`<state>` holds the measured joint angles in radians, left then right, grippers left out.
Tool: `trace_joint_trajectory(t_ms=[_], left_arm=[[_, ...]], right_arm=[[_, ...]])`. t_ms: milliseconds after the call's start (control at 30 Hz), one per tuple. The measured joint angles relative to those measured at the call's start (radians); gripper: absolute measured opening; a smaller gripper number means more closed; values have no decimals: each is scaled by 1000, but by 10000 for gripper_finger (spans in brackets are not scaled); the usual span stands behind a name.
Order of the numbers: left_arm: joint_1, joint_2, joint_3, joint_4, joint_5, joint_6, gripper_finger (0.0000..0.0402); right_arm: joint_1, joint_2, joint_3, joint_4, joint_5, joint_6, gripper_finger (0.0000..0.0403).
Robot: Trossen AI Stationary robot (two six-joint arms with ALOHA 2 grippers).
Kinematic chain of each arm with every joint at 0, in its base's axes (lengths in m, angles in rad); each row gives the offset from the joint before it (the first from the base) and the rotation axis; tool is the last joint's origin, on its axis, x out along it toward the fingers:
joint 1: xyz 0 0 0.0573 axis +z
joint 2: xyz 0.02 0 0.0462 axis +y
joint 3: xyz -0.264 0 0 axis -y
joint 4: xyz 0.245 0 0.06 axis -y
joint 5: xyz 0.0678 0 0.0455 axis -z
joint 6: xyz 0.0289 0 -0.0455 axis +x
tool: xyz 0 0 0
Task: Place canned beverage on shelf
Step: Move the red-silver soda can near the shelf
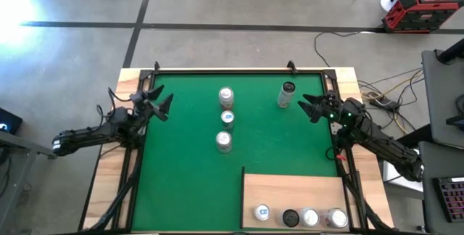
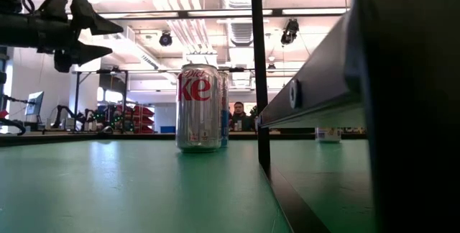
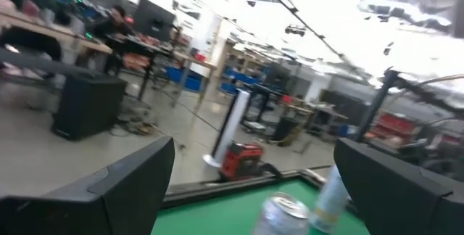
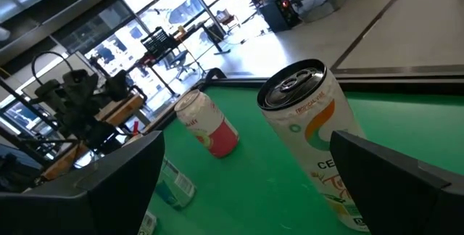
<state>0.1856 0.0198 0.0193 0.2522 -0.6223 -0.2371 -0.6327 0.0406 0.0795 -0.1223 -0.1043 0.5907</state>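
Cans still to be shelved stood upright on the green tabletop (image 1: 181, 162), four in all, and the scene read across from the left as follows. At the left edge the left hand (image 1: 161, 103) hovered with its fingers apart and nothing between them, well clear of any can. Near the middle, three cans made a short line running from far to near: a silver-topped can (image 1: 226, 95), a blue-topped can (image 1: 228, 117) just beside it, and a Diet Coke can (image 1: 223, 141) nearest the shelf. Further right stood the tall slim can (image 1: 286, 94) with a dark lid; the right wrist view showed it (image 4: 313, 137) close ahead, white with orange print. The right hand (image 1: 310, 107) sat near that can, fingers spread wide and holding nothing, so it looked the likely next pick. At the near right corner lay the shelf (image 1: 290, 191), pale wood, with four cans already along its near edge. A can like this probably handles as stiff but thin-walled, smooth and a little slippery, heavy if full and easily tipped given its height. The sound hold would be across the middle of the cylinder wall, squeezed only enough to stop it sliding, and kept upright.
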Motion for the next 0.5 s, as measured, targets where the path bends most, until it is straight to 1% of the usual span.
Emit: trace_joint_trajectory(t_ms=[167,300,400,500], left_arm=[[-2,0,0,-22,56,-156,363],[-2,11,0,-91,94,-253,363],[-2,42,0,-142,101,-279,363],[-2,84,2,-135,119,-316,363]], right_arm=[[0,0,0,0,0,0,384],[0,0,0,0,0,0,384],[0,0,0,0,0,0,384],[0,0,0,0,0,0,384]])
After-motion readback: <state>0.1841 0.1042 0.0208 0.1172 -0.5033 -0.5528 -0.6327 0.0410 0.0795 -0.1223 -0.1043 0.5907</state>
